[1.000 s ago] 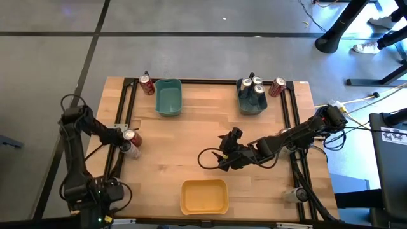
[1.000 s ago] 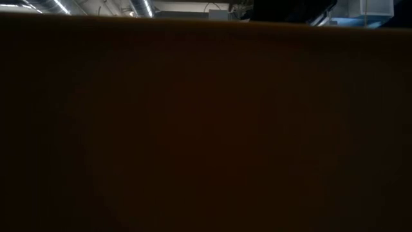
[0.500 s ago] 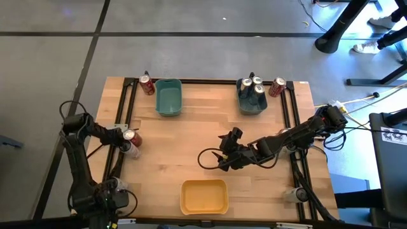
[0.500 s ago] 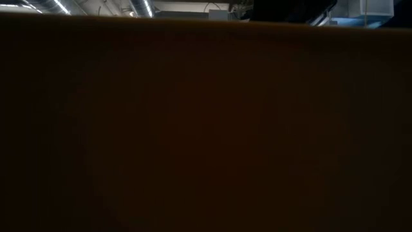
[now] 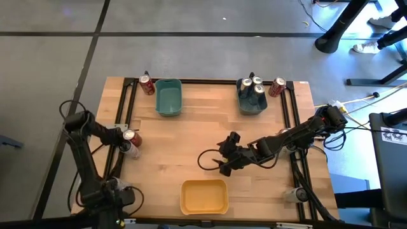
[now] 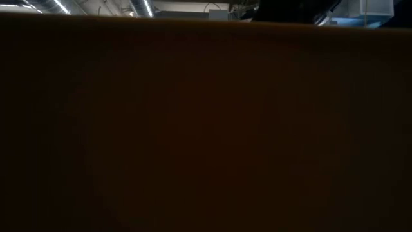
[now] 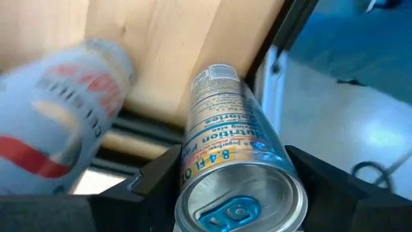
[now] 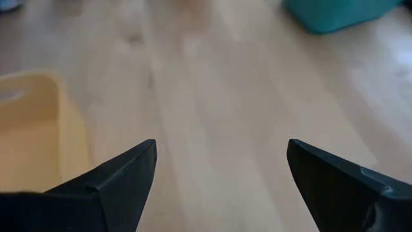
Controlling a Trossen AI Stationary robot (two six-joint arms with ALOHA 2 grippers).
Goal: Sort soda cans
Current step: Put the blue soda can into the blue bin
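Overhead, left pincer [image 5: 125,139] at table edge, wrist view alone shows it grasping silver can [image 7: 232,167], right pincer [image 8: 219,171] released.

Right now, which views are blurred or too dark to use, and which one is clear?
The low view is almost all dark, blocked by a close surface, with only a strip of ceiling lights showing. In the left wrist view the held silver can is sharp, but the pale can with red lettering beside it is smeared. The right wrist view is soft: the yellow bin and teal bin are out of focus. The high view is clear.
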